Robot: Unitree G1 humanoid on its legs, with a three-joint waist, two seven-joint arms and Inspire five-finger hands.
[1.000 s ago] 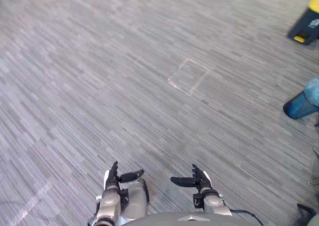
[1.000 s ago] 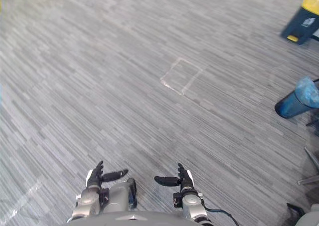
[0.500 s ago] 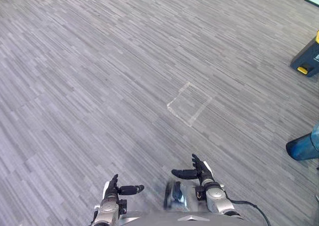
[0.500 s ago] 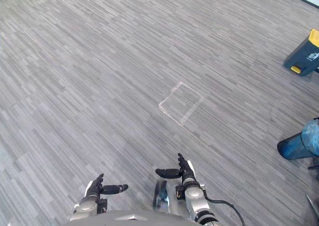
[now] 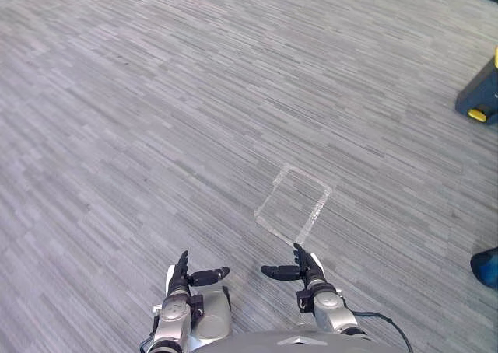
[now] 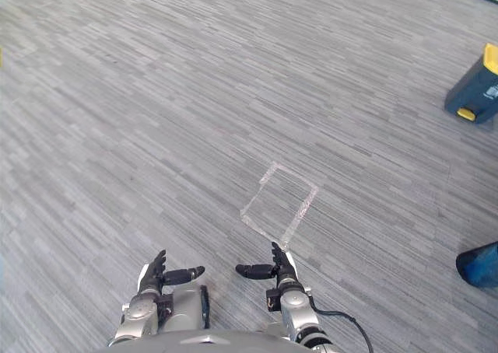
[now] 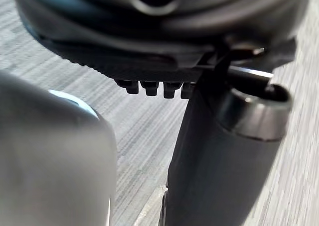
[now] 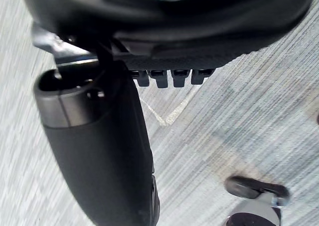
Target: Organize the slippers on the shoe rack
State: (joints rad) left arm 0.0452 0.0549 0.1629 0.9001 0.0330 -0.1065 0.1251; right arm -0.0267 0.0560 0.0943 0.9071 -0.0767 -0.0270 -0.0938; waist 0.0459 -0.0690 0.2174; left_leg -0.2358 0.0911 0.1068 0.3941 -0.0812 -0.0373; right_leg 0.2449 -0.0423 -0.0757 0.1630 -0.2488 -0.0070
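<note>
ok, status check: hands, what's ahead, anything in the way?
Both empty: left hand open, right hand open. Ahead, grey carpet with a taped square. Far right, a dark bin, well off to the side.

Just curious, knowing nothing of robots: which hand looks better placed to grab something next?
Right, but only just. The left hand and the right hand are both open, empty and level, but the right one sits nearer the taped square on the carpet ahead.

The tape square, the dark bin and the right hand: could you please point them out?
tape square (image 5: 315, 216), left eye view, its right edge.
dark bin (image 6: 473, 96), right eye view, its dark side.
right hand (image 5: 310, 274), left eye view, its palm.
</note>
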